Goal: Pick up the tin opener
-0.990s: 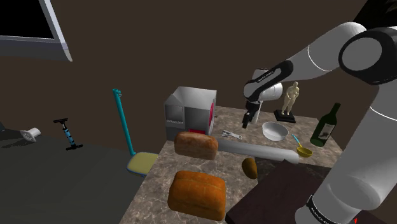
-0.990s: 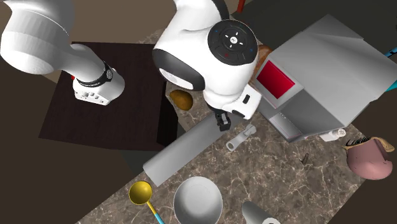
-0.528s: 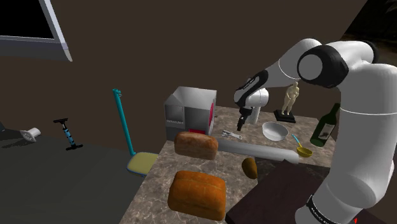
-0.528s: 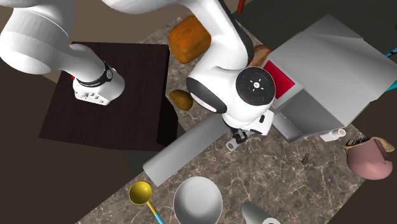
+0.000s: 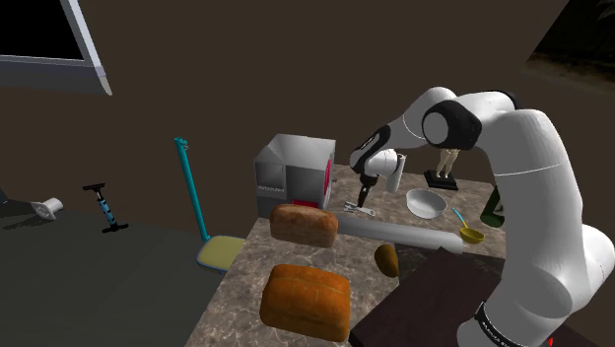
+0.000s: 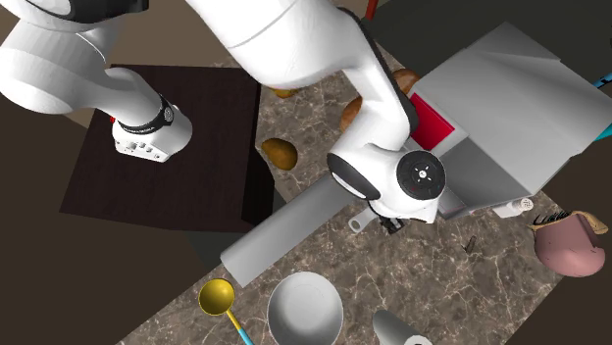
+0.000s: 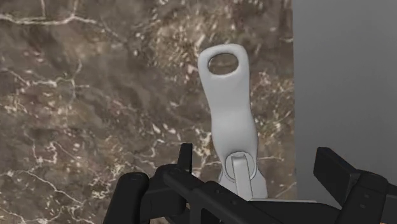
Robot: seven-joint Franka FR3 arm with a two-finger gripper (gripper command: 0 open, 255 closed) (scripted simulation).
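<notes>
- The counter (image 6: 441, 274), brown stone veined in white, stood against a dark brown wall, with a grey floor (image 5: 99, 261) beside it at the shoulder view's left.
- The tin opener (image 7: 229, 121), pale grey, lay flat on the counter, just beside a long grey cylinder (image 7: 343, 95).
- The pincer (image 7: 257, 158) hung low over the opener's head, released. Its fingers stood apart on either side, and neither was seen touching it.
- The shoulder view gave a brown loaf (image 5: 305, 225), a white bowl (image 5: 425, 203) and a grey box with a red face (image 5: 296, 173) near the spot.
- From above, the second exterior view gave the dark stand (image 6: 98, 176) and a pink object (image 6: 569, 245) at the counter's edge. There the white hand hid most of the opener.
</notes>
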